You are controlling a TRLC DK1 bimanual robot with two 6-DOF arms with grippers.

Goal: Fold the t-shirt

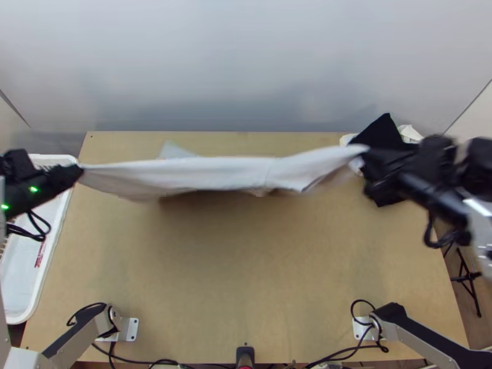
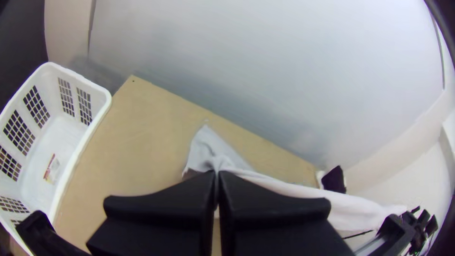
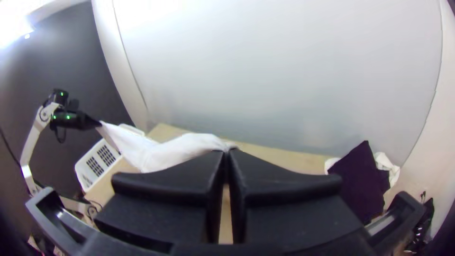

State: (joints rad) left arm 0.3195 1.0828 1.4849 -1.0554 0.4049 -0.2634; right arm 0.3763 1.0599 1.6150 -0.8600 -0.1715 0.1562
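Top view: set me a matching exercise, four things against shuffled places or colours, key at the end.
1. White t-shirt
2. White basket
3. Dark cloth
4. Table

A. Near the table's far right corner
B. Light wood colour
C. Stretched between left claw and right claw
D. At the table's left side

Pairs: 1-C, 2-D, 3-A, 4-B

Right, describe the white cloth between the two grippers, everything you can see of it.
The white cloth looks plain, soft and thin. It is stretched sideways above the table in a long, slightly sagging band, one end pinched in the left gripper, the other in the right gripper. A greyer corner shows beyond the band, towards the table's far edge; whether it touches the wood I cannot tell.
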